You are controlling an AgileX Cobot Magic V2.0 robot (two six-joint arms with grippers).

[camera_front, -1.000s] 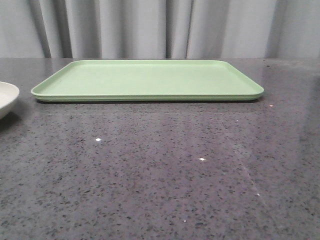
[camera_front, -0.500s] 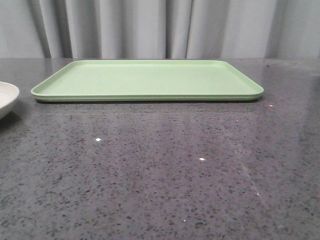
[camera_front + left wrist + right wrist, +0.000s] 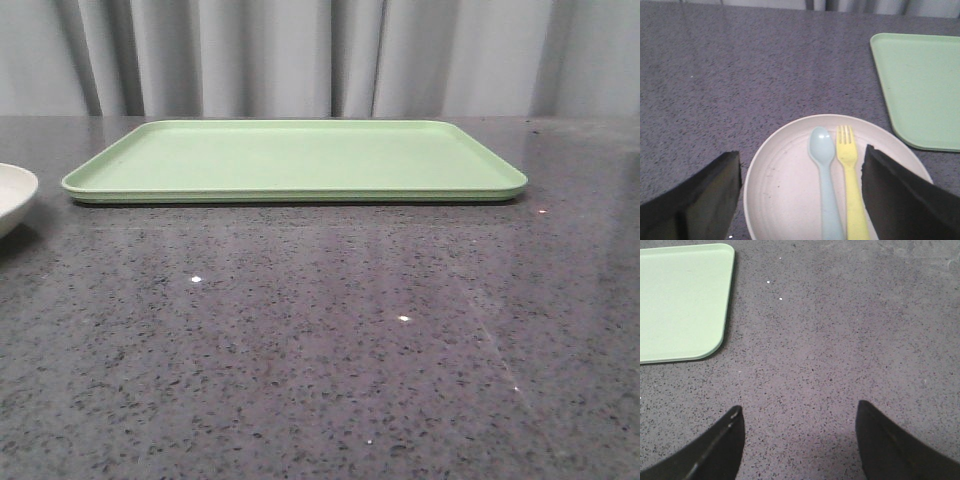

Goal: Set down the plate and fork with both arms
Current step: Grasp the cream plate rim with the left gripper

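Observation:
The cream-white plate (image 3: 785, 190) lies on the dark speckled table; only its rim (image 3: 14, 195) shows at the front view's left edge. The yellow fork (image 3: 850, 190) lies in the plate beside a pale blue-green spoon (image 3: 824, 185). My left gripper (image 3: 801, 160) is open above the plate, one finger outside the rim, the other over the plate next to the fork. My right gripper (image 3: 799, 412) is open and empty over bare table. Neither gripper shows in the front view.
A large flat light-green tray (image 3: 295, 160) lies at the back middle of the table; a corner of it shows in the left wrist view (image 3: 920, 85) and the right wrist view (image 3: 680, 300). Grey curtains hang behind the table.

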